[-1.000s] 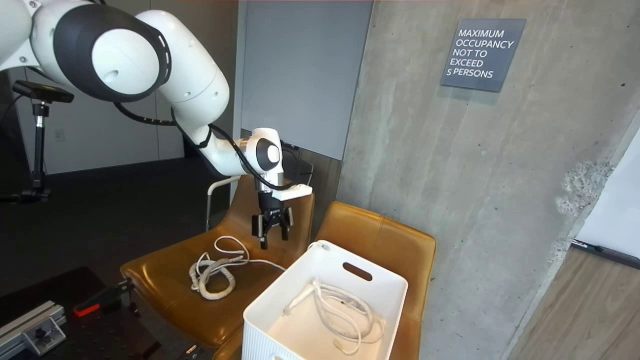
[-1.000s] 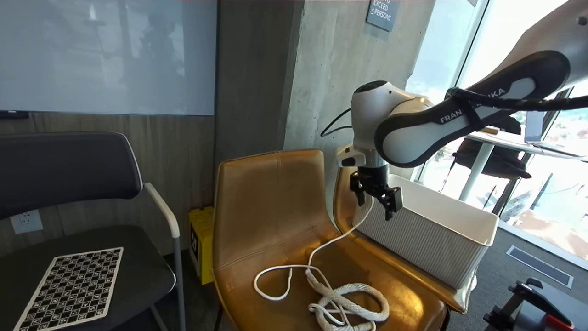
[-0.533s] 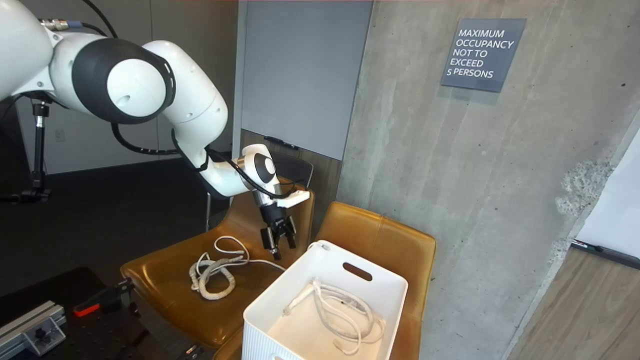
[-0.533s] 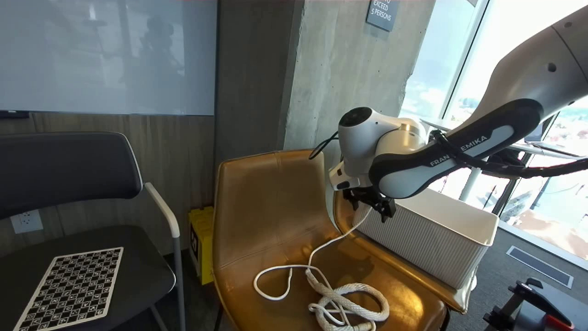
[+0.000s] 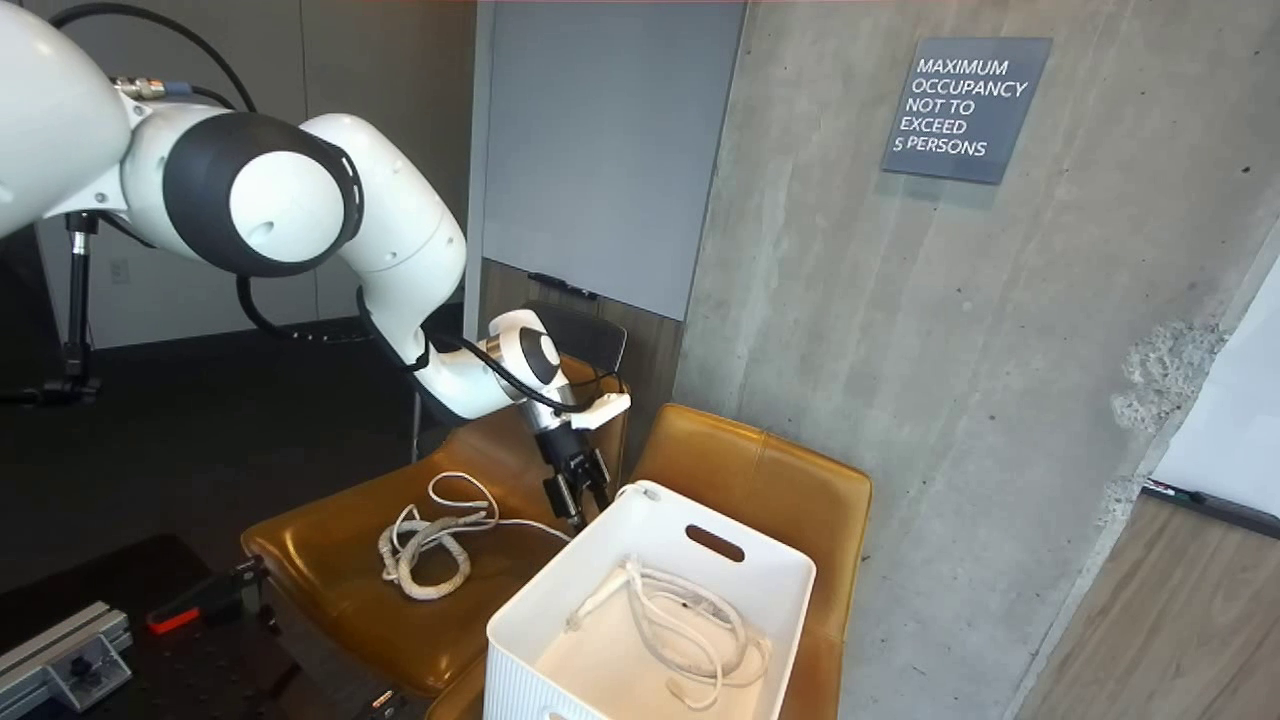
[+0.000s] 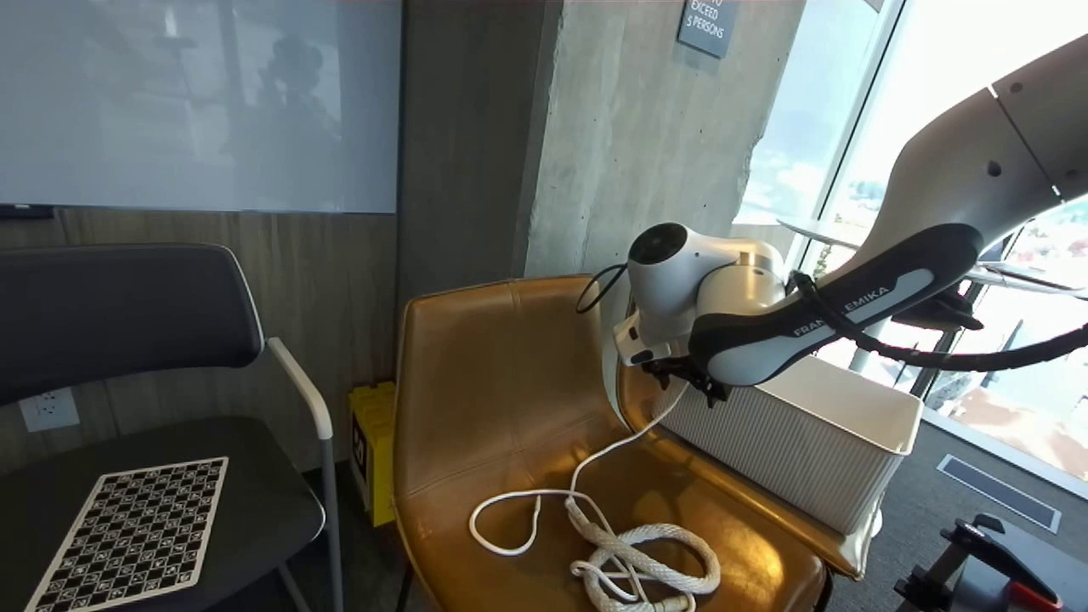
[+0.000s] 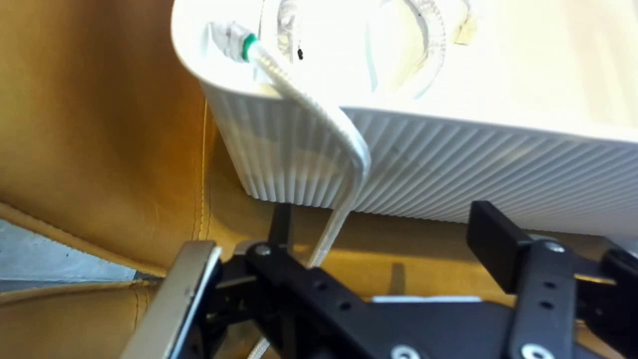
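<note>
- The gripper is now nearer the box.
- Its jaws are apart, empty.
- So the wrist view has the rope close, at eleven o'clock.

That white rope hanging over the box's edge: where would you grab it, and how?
Probably take the rope just outside the box, below its bend over the rim. The open gripper could come from above, on the box's outer side, jaws astride the strand: there it is single and slim, while its green-banded tip sits at the box corner.
</note>
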`<action>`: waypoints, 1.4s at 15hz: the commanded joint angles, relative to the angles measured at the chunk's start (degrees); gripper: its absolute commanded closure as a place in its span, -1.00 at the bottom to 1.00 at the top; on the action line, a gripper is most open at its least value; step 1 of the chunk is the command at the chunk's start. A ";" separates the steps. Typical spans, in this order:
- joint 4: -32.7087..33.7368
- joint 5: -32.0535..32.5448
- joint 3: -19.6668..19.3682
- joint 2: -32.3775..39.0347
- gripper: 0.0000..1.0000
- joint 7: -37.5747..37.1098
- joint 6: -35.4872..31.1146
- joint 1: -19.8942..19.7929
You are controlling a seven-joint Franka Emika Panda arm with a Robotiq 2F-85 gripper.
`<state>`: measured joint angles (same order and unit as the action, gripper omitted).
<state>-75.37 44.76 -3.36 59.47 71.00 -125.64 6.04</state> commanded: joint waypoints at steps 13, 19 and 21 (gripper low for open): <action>3.05 -6.13 3.29 -0.15 0.98 -0.95 6.24 -0.85; 4.63 -24.49 11.06 -7.10 0.98 -3.59 18.46 1.56; 6.53 -29.27 12.71 -8.05 0.98 -5.20 20.80 2.01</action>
<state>-70.43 21.55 7.05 53.44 67.78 -108.71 8.04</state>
